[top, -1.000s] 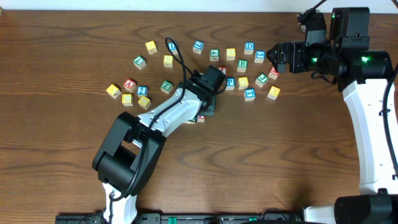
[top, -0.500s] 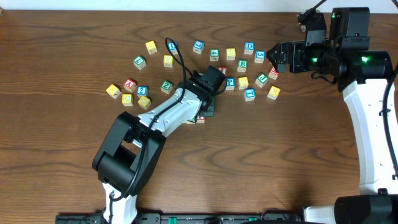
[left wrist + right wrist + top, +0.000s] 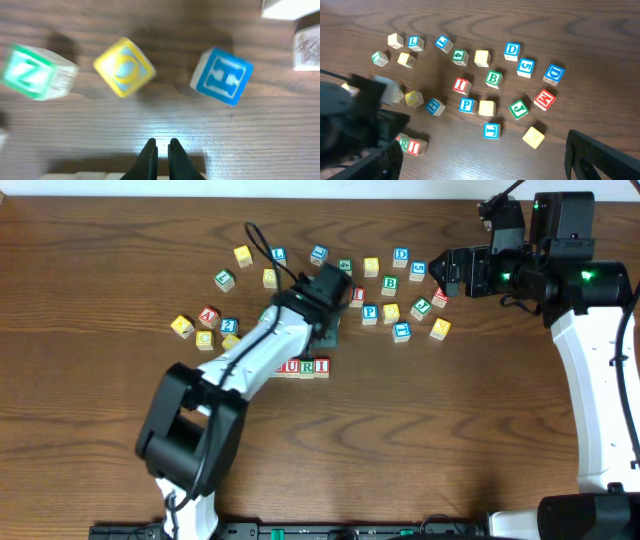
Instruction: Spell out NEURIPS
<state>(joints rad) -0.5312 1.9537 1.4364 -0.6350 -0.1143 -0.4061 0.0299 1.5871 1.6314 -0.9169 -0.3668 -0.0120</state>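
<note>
A row of cubes point(image 3: 305, 366) lies mid-table. Its visible end reads red U, green R point(image 3: 402, 143), red I point(image 3: 413, 146), and the left arm covers the rest. My left gripper point(image 3: 328, 335) hovers just behind the row, shut with nothing in it point(image 3: 161, 145). Ahead of it lie a green Z point(image 3: 30, 72), a yellow O point(image 3: 124, 66) and a blue H point(image 3: 222, 75). The blue P point(image 3: 370, 311) point(image 3: 466, 105) sits in the loose cluster beside a plain yellow cube point(image 3: 390, 311) point(image 3: 487, 107). My right gripper point(image 3: 440, 277) point(image 3: 485, 150) hangs open at the back right.
Loose cubes spread across the back: a second red I point(image 3: 357, 295), green B point(image 3: 390, 283), blue D point(image 3: 401, 255), green J point(image 3: 422, 307), red M point(image 3: 440, 297), blue T point(image 3: 402, 331). More sit at the left around a red A point(image 3: 208, 316). The left arm's cable point(image 3: 262, 242) loops above them.
The left arm has swung away from the row toward the back, uncovering the U, R and I cubes. The right arm has not moved.
</note>
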